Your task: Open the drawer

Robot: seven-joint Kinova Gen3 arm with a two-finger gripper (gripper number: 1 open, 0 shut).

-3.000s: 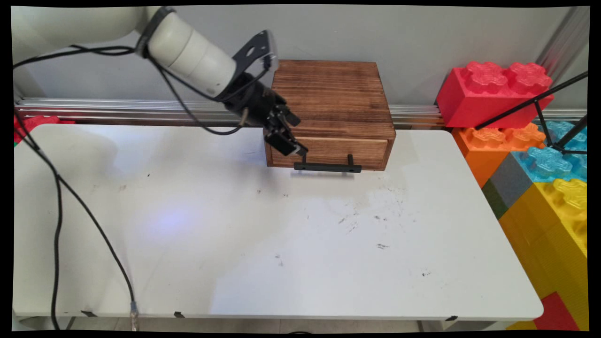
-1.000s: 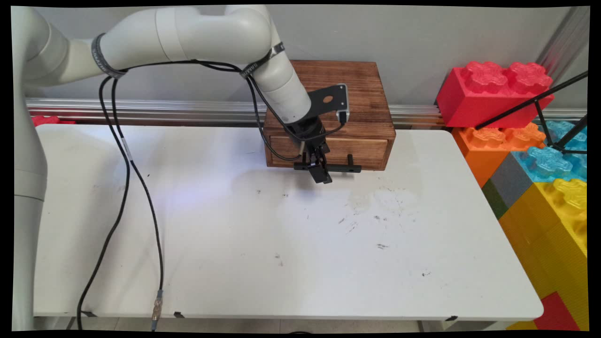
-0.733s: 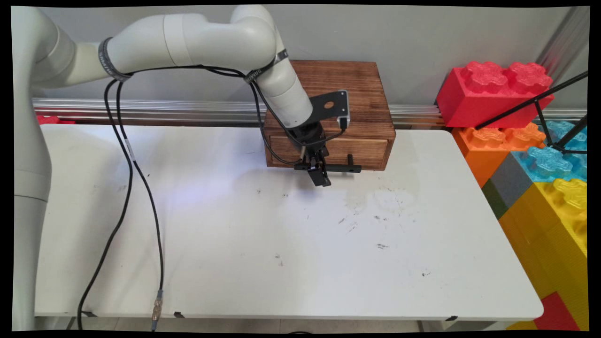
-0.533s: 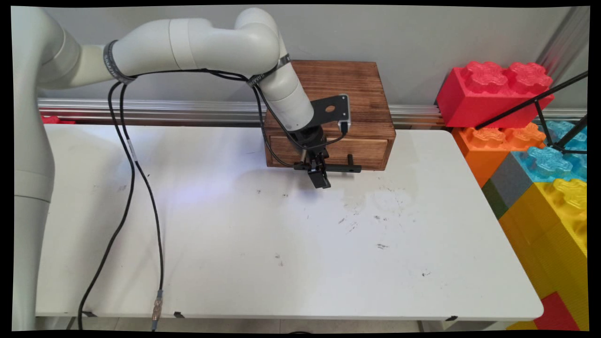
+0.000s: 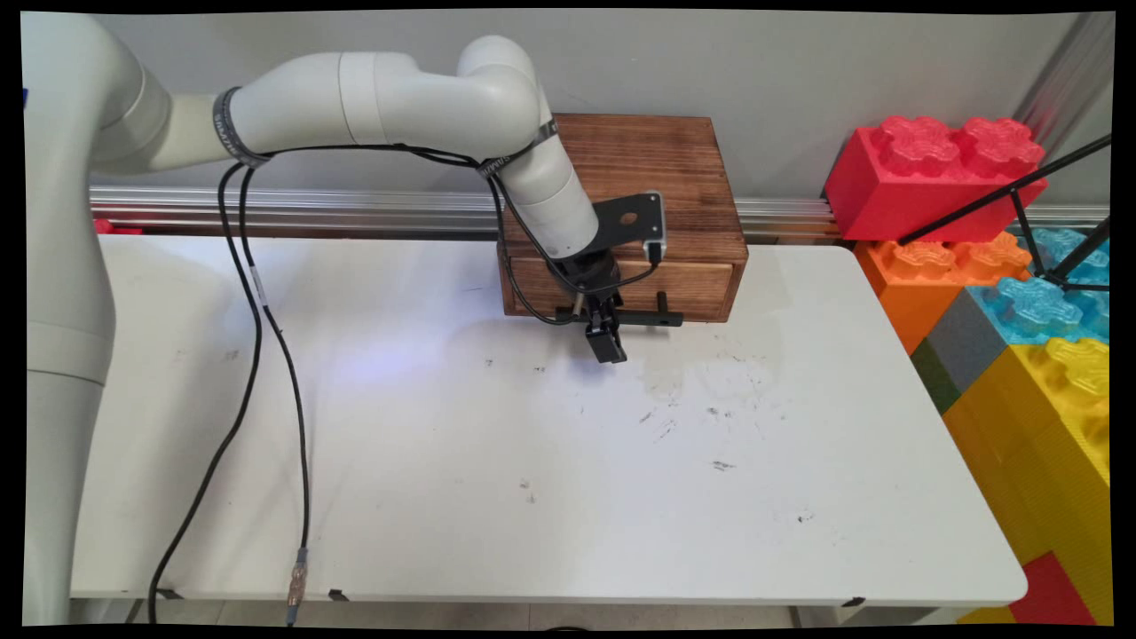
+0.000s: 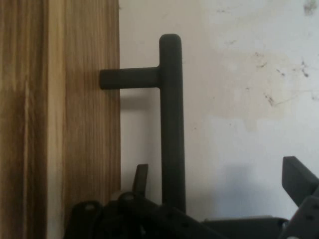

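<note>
jaws point(image 6: 214, 191) open | black handle point(image 6: 172, 124) between fingers — wooden drawer box point(image 5: 639, 191)

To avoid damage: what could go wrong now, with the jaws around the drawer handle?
The handle sits off-centre between the open jaws, near the one beside the drawer front; closing may scrape the wood. No clamp shows holding the wooden box to the table; a pull might drag it whole.
</note>
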